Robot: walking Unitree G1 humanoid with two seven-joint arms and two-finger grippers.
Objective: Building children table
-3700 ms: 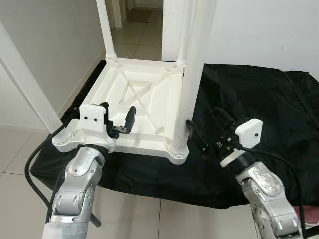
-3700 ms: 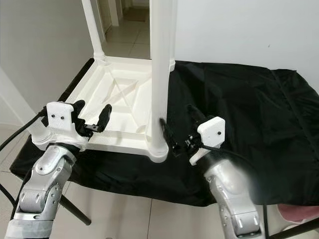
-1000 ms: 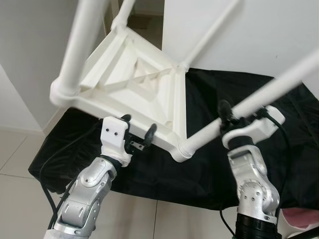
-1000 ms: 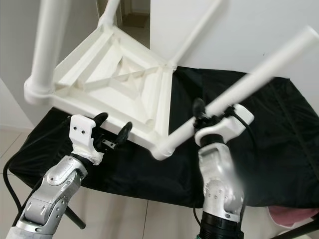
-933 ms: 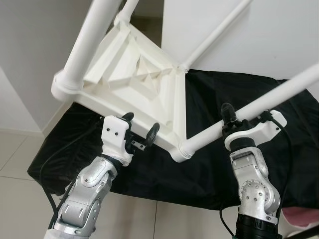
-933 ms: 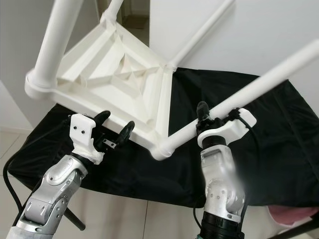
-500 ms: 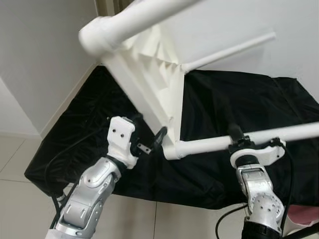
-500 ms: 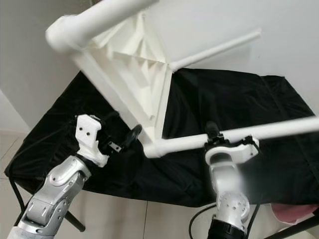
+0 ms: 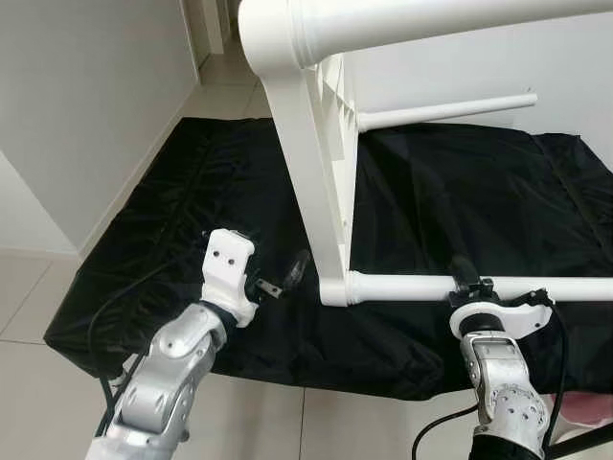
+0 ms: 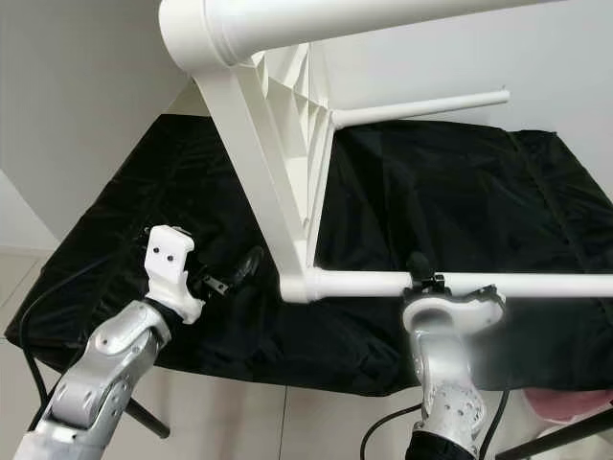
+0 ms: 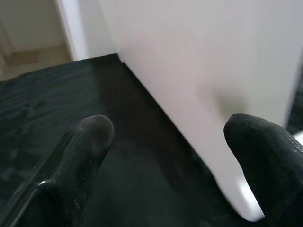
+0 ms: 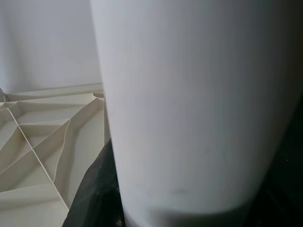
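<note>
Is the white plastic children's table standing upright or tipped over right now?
Tipped on its side: the white plastic table has its top on edge and legs pointing sideways, one leg held by the right gripper.

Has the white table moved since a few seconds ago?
Yes. The white table, then flat upside down on the black cloth, is now tipped on edge, legs pointing right; the right tool grips one leg.
</note>
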